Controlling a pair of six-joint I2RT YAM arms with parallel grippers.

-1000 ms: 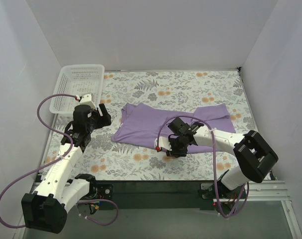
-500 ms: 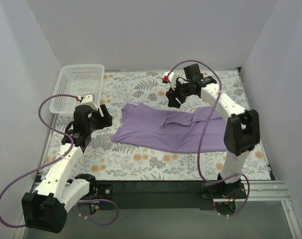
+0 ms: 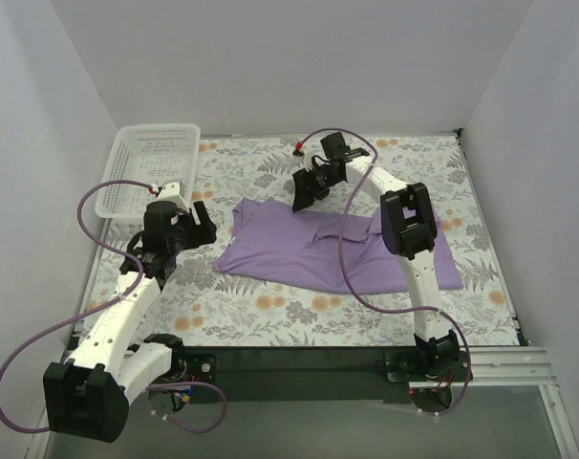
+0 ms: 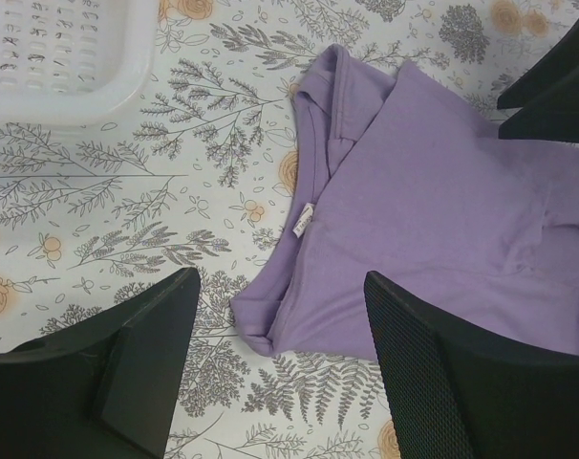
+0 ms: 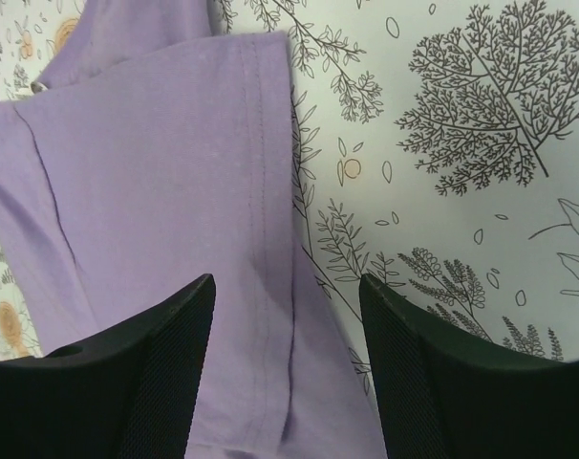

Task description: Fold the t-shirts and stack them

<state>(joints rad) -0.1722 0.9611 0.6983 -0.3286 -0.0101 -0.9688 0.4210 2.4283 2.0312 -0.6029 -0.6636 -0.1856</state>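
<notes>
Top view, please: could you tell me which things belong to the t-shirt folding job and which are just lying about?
Belongs to the job:
lavender t-shirt

Just lying about:
white plastic basket
floral table cover

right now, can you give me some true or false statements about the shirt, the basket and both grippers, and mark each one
1. The left gripper and the right gripper are both open: true.
2. The t-shirt lies inside the white basket: false. It lies on the floral table cover, apart from the basket.
3. The shirt's white neck label shows in the left wrist view: true.
4. The right gripper is clamped on a sleeve: false. Its fingers are spread to either side of a stitched hem, with nothing held.
</notes>
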